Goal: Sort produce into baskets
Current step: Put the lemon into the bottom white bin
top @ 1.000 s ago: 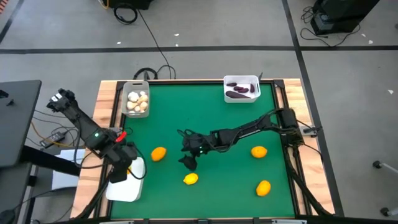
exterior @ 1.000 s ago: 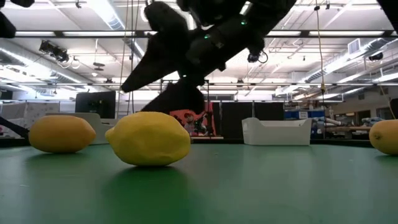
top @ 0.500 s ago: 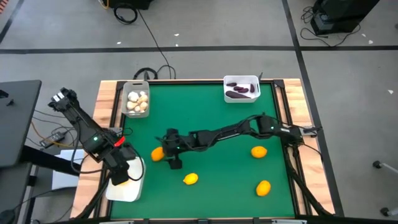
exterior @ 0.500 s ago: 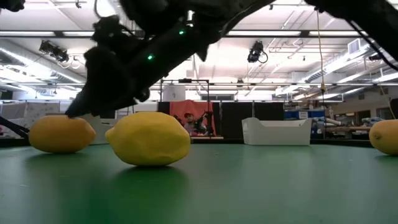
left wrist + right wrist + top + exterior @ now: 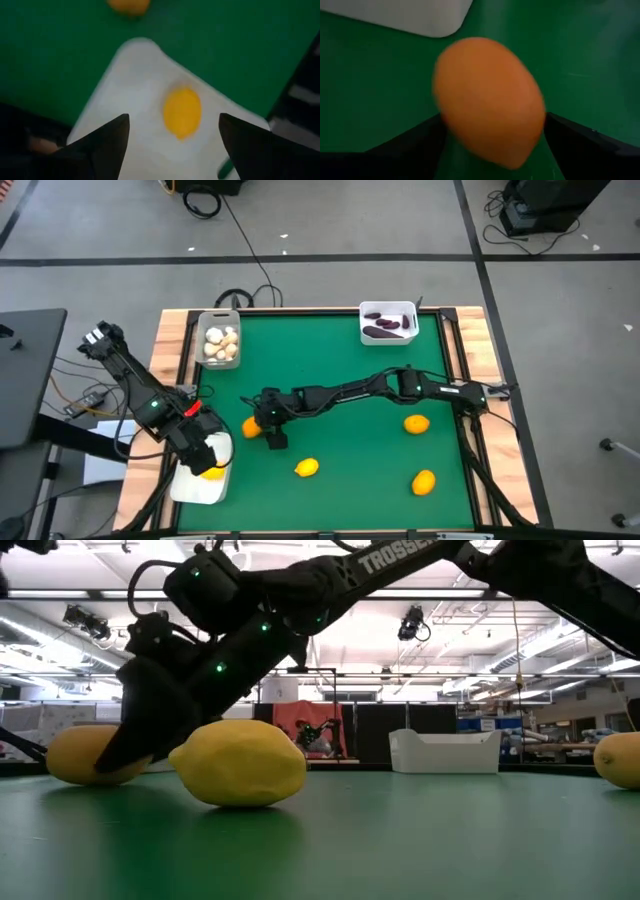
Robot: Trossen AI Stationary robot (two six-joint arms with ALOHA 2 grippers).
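My right gripper reaches across to the table's left half. It is open, with one finger on each side of an orange fruit, which lies on the green mat. In the low view the gripper stands over this fruit. My left gripper is open and empty above the near-left white basket. A yellow fruit lies in that basket. A greyish basket holds garlic bulbs. A far white basket holds purple eggplants. My right gripper has its fingers level on either side of the orange fruit's middle, coming from the table's right. I cannot tell whether they touch it. The fruit rests on the mat.
A yellow lemon lies on the mat just near of my right gripper and shows large in the low view. Two orange fruits lie at the right. Wooden rails border the table's left and right edges.
My right gripper has gone toward the table's left edge and down, from beside the lemon to the orange fruit, and now straddles it. The yellow fruit now shows lying in the near-left basket under my left gripper.
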